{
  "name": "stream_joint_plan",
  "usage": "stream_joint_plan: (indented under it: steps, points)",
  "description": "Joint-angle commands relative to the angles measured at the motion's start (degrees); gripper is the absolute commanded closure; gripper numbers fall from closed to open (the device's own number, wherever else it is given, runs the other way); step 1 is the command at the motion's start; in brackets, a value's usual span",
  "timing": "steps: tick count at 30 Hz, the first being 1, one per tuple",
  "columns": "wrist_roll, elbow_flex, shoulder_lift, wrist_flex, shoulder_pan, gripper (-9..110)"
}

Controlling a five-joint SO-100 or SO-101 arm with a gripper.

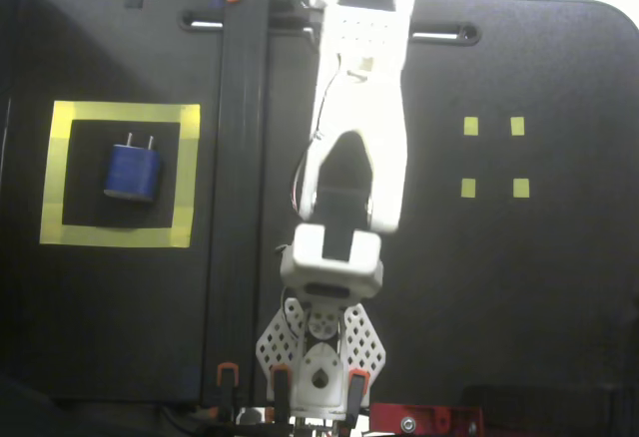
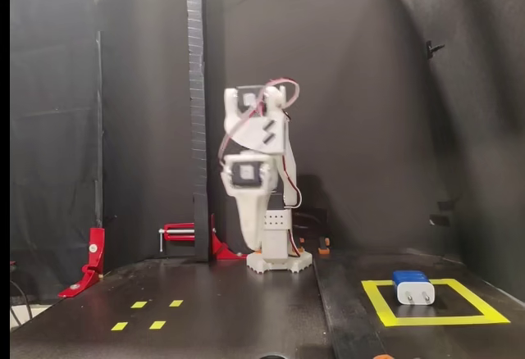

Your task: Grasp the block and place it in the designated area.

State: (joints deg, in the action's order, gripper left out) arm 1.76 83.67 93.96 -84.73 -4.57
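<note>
The dark-blue block (image 1: 133, 171) lies flat inside the designated area (image 1: 120, 113), a wide yellow tape square at the left of the top-down fixed view, with its two prongs pointing toward the far edge. From the side, the block (image 2: 413, 288) rests on the black middle of that square (image 2: 426, 320) at the right. My gripper (image 2: 253, 247) hangs point-down in front of the arm's base, well left of the block and touching nothing. Its fingers meet in a single tip, shut and empty. From above, the white arm (image 1: 354, 138) hides the fingertips.
Four tiny yellow tape squares (image 1: 470, 126) mark the right half of the board, and show at the lower left from the side (image 2: 139, 304). A tall black post (image 2: 195, 113) stands beside the base, with red clamps (image 2: 92, 261) on the left.
</note>
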Motion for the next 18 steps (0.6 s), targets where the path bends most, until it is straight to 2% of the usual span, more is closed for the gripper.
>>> stream_joint_plan:
  steps: [1, 12, 18]
  points:
    - [-0.97, 1.93, 6.15, 2.55, 0.09, 101]
    - [-2.37, 34.89, 36.65, 28.39, 3.16, 101]
    - [-2.81, 47.55, 52.21, 36.65, 3.25, 101]
